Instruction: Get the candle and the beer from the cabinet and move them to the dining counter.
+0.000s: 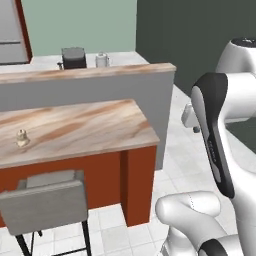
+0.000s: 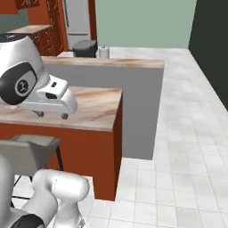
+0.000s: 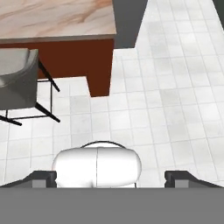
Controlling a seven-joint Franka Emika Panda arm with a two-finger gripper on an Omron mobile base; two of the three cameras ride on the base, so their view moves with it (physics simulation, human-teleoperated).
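Note:
The small cream-white candle [image 1: 21, 137] stands upright on the left part of the marbled dining counter [image 1: 95, 125]. My gripper [image 2: 52, 115] hangs in the air off the counter's near right end, far from the candle, and points down at the floor. Its fingertips [image 3: 43, 177] stand wide apart with nothing between them, so the gripper [image 3: 111, 177] is open and empty. In the hand view the dining counter's corner [image 3: 65, 19] lies at the top left. The beer is out of view, and red-brown cabinets show at the top left of the right base view.
A grey stool [image 1: 47, 200] stands at the counter's front left. The grey raised ledge [image 1: 90, 87] runs behind the slab. Beyond it sit a dark toaster [image 1: 73, 57] and a white kettle [image 1: 102, 60]. White tiled floor [image 2: 187, 147] spreads to the right.

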